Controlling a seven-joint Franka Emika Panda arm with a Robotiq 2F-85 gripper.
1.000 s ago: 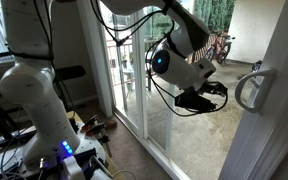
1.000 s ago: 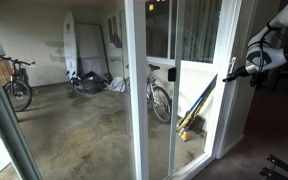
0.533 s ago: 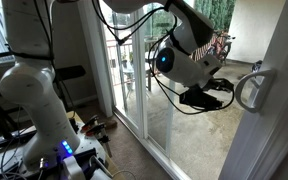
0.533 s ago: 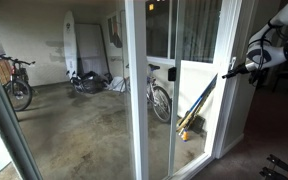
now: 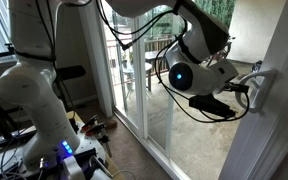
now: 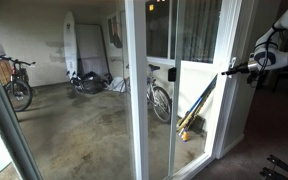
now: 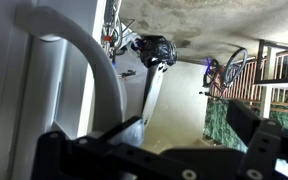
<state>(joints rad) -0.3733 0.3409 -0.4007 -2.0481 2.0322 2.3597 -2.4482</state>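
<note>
Gripper (image 5: 241, 93) swings across and now sits right at the door handle (image 7: 88, 52), jaws spread wide beside it, nothing clamped yet.

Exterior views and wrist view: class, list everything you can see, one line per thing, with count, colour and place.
door handle: one, white, curved loop on the door's edge, right by the gripper
sliding glass door: one, white frame, between room and patio
bicycles: at least two, dark, on the patio outside
board: one, white, probably a surfboard, upright against the far patio wall
long-handled tools: a few, one with a blue handle, leaning outside the glass
patio floor: one, grey
robot arm: one, white with black cables, indoors beside the door
gripper: one, black, jaws open at the door handle
</note>
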